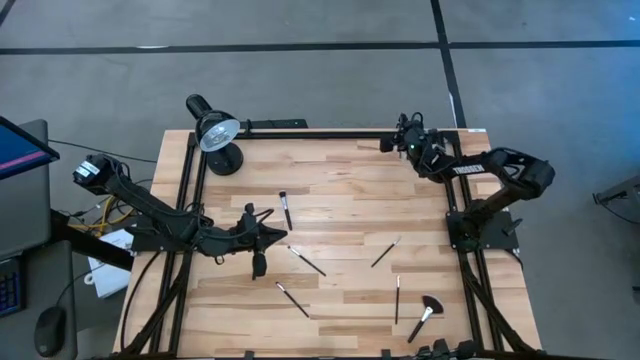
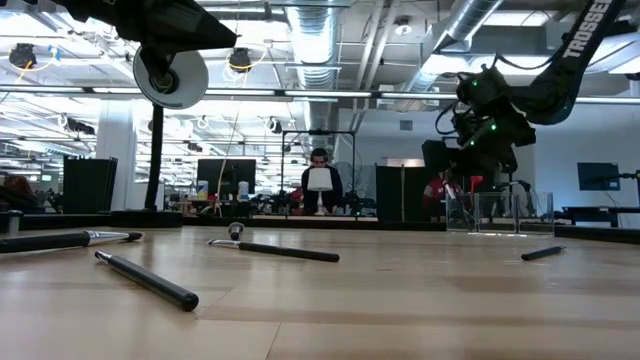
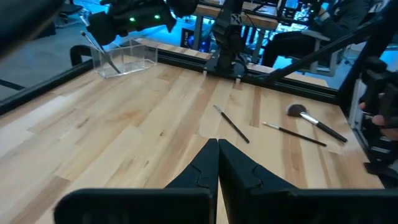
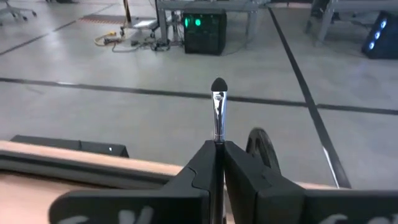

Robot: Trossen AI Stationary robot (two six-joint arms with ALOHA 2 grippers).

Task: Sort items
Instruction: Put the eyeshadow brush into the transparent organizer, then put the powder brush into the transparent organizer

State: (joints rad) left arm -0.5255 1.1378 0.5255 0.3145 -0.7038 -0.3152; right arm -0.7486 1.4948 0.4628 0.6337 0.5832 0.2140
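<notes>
Over the table's far right corner, the right gripper [image 4: 218, 149] is pinching a brush [image 4: 218, 112] between nearly closed fingers; the silver ferrule and dark tip are standing up past the fingertips, seen against the floor beyond the table edge. From overhead, this gripper [image 1: 404, 138] is hovering by the frame rail at the back. A clear container [image 3: 124, 57] is sitting on the table at that same corner (at least one slim stick is leaning inside it), and the right arm is hanging just above it in the low view.

Near the table's left side, the left gripper [image 1: 258, 262] is waiting with its fingers [image 3: 205, 165] pressed together, holding nothing.

Loose brushes are lying well apart on the wood: one short brush [image 1: 286, 209] toward the back, two [image 1: 307, 261] [image 1: 293, 299] just right of the left gripper, one [image 1: 386, 252] at centre right, one [image 1: 397, 298] near the front, and the fan brush [image 1: 426, 312] beside it.

A black lamp [image 1: 216, 135] is standing at the back left corner.
</notes>
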